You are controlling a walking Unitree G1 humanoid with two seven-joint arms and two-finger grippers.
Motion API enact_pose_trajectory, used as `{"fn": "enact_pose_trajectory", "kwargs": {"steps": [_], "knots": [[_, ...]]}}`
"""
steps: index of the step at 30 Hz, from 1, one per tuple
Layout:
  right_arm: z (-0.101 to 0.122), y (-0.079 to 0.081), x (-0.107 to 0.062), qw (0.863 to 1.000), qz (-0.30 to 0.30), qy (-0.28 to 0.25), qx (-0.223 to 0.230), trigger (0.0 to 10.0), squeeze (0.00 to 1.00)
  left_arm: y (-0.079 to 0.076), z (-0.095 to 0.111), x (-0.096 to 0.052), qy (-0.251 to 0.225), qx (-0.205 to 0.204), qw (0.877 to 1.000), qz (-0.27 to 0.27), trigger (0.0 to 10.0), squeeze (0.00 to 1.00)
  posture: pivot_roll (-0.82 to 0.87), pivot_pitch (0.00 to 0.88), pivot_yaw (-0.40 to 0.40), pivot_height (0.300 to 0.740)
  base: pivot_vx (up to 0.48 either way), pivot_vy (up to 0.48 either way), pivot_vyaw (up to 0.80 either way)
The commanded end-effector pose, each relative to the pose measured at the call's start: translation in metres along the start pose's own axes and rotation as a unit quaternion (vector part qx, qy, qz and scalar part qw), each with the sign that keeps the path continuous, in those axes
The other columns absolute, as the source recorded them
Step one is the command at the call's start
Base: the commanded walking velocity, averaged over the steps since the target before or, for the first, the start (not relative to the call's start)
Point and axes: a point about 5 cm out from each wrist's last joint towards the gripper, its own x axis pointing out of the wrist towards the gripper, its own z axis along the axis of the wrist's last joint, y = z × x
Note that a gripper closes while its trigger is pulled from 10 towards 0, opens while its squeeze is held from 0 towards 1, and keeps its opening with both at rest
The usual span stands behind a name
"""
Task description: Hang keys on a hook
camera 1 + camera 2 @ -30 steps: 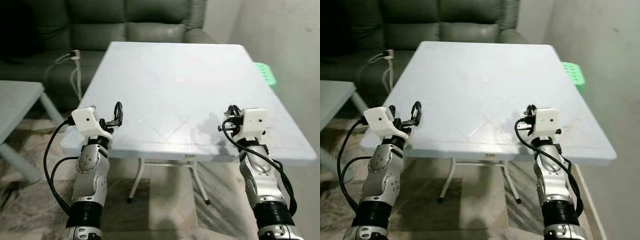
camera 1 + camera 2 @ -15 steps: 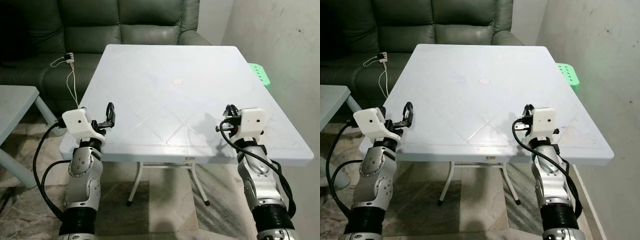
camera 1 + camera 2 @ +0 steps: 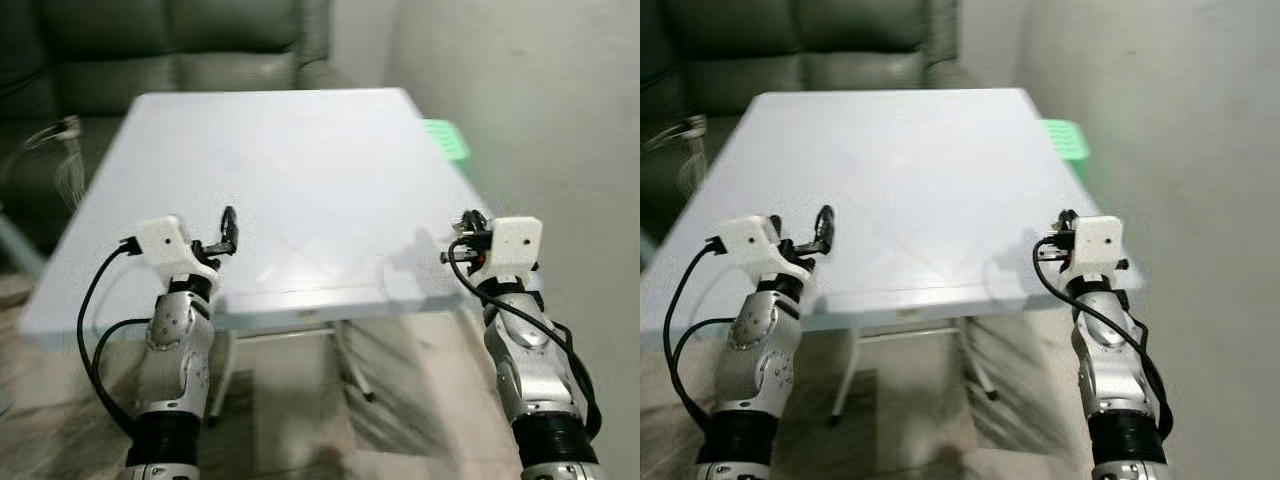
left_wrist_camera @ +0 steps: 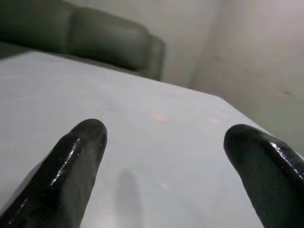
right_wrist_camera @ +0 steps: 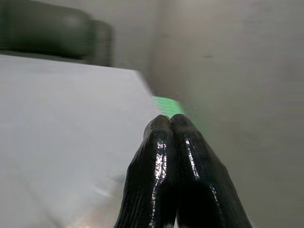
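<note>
My left gripper (image 3: 229, 232) is raised over the near left edge of the white table (image 3: 300, 150). In the left wrist view its two black fingers (image 4: 76, 156) stand wide apart with nothing between them. My right gripper (image 3: 468, 224) hangs over the table by its near right corner. In the right wrist view its fingertips (image 5: 170, 121) are pressed together on nothing. The tabletop carries only a small round mark (image 4: 159, 117).
A dark green sofa (image 3: 150, 50) stands behind the table, with a white cable (image 3: 62, 150) lying on its seat at the left. A green stool (image 3: 444, 140) sits beside the table's right edge, against a plain wall (image 3: 540, 100). The whole view is motion-blurred.
The whole picture has slid left and blurred, so the camera has turned right and more wall shows. Both arms keep their pose.
</note>
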Motion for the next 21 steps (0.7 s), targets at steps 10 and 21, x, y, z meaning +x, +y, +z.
{"fn": "enact_pose_trajectory", "kwargs": {"steps": [10,21], "knots": [[0.0072,-0.0008,-0.0003,1.000,-0.002,-0.009,0.000,10.0,0.00,-0.0022,0.0060,0.0016,-0.005,-0.003,1.000,0.000,10.0,0.00,0.03,0.017,-0.045,0.740,0.000,0.000,-0.77],[0.0080,0.0000,0.0000,1.000,-0.002,-0.009,0.001,10.0,0.00,-0.0028,0.0058,0.0025,-0.004,-0.002,1.000,-0.002,10.0,0.00,0.03,0.007,-0.042,0.740,0.000,0.000,-0.77]]}}
